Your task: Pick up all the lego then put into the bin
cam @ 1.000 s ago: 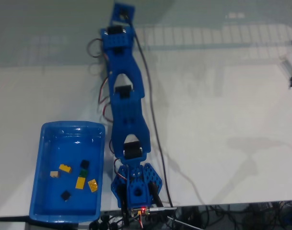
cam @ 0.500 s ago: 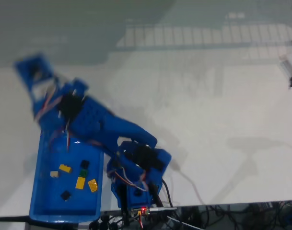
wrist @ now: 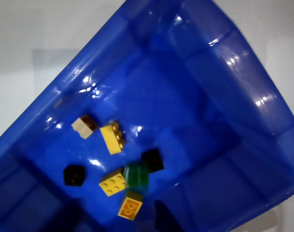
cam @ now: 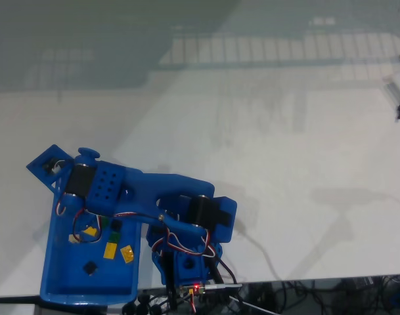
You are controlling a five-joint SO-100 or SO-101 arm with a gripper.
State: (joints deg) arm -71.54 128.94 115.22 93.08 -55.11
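arm (cam: pixel 131 190) folded over blue bin (cam: pixel 55 275) at table's (cam: pixel 285 164) lower left, fixed view | gripper (cam: pixel 52 169) above bin's far end, jaw opening can't tell | lego bricks (wrist: pixel 112 138) yellow, tan, black, green clustered on bin floor

Bin (wrist: pixel 243 92) glossy blue, white glare spots. Lego inside: three yellow (wrist: pixel 112 138), two black (wrist: pixel 73 175), one green (wrist: pixel 136 175), one beige (wrist: pixel 82 128) with dark brown edge. Arm (cam: pixel 121 187) blue, black motors, red/white wires. Table (cam: pixel 285 164) white.
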